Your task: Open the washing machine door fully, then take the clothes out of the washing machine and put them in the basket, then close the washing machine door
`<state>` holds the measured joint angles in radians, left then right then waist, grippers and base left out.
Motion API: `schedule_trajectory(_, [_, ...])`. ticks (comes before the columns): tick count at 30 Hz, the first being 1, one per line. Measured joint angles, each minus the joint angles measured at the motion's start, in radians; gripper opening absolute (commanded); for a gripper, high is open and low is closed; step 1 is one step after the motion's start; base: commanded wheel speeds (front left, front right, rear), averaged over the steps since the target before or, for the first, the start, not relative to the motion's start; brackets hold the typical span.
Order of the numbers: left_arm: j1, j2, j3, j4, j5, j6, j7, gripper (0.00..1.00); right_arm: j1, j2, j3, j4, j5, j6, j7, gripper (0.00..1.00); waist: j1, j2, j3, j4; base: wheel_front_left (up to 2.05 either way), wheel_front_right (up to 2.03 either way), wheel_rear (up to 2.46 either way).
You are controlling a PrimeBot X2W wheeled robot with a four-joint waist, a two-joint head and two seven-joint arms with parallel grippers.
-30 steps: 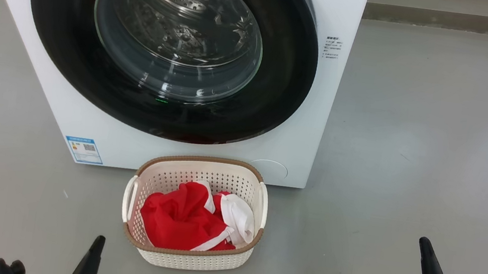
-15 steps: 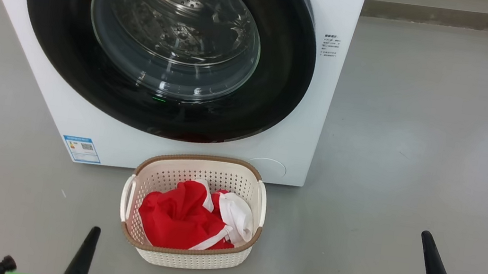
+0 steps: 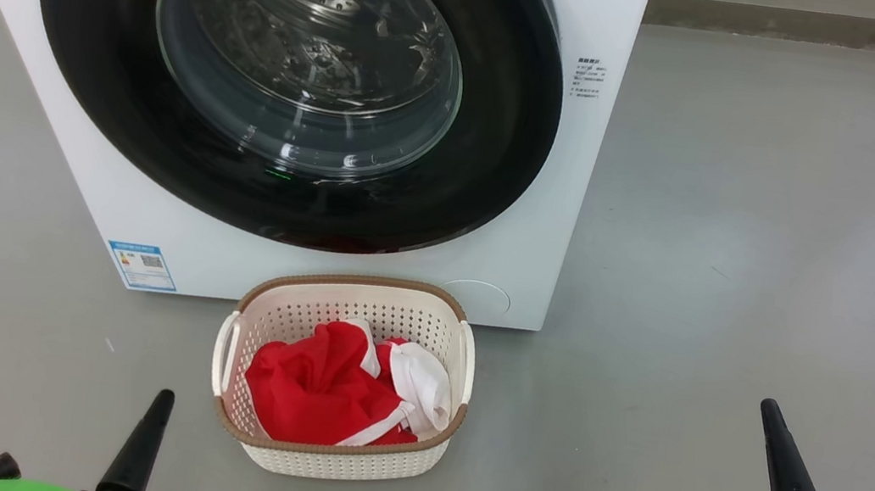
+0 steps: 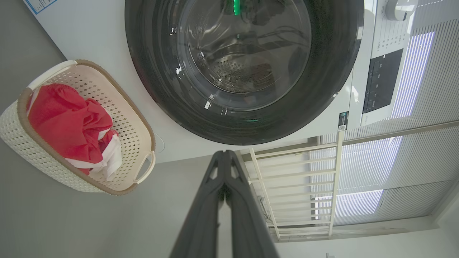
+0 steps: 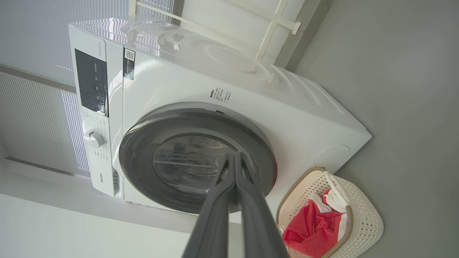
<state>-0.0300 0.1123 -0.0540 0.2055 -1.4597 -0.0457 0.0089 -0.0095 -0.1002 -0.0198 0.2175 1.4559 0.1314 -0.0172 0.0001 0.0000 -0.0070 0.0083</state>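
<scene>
Two sets of dark fingers, the left fingers (image 4: 206,204) and the right fingers (image 5: 215,211), are each pressed together on nothing, well apart from the work. The clothes (image 3: 315,387), red with white trim, lie bundled inside the basket (image 3: 346,466), which stands on the floor (image 3: 747,238) just in front of the washing machine (image 3: 549,244). The washing machine door (image 3: 507,118) appears to sit flush against the white front, and no fabric shows through its glass.

The clothes are judged light, limp and easily snagged, and best pinched at a raised fold near the top of the heap. The basket is probably light and stiff, with its two side handles as natural holds. The door looks rigid, and its glossy black rim is likely to be slippery, so a push would suit the rim better than the glass bowl.

The floor is smooth, grey and level. Behind the machine stand pale ribbed blinds and a white slatted frame.
</scene>
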Motion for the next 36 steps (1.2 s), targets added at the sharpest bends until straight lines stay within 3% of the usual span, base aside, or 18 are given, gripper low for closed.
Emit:
schedule_trajectory(19, [-0.037, -0.029, 0.063, 0.053, -0.189, -0.070, 0.048, 0.00, -0.044, -0.017, 0.001, 0.046, 0.235, 0.000, 0.034, 0.00, 0.0001, 0.0000, 0.007, -0.008, 0.00, 0.00, 0.00])
schedule_trajectory(36, [-0.039, -0.031, 0.071, 0.057, -0.196, -0.070, 0.053, 0.00, -0.059, -0.019, 0.000, 0.050, 0.242, -0.001, 0.036, 0.00, 0.0000, 0.0000, 0.007, -0.008, 0.00, 0.00, 0.00])
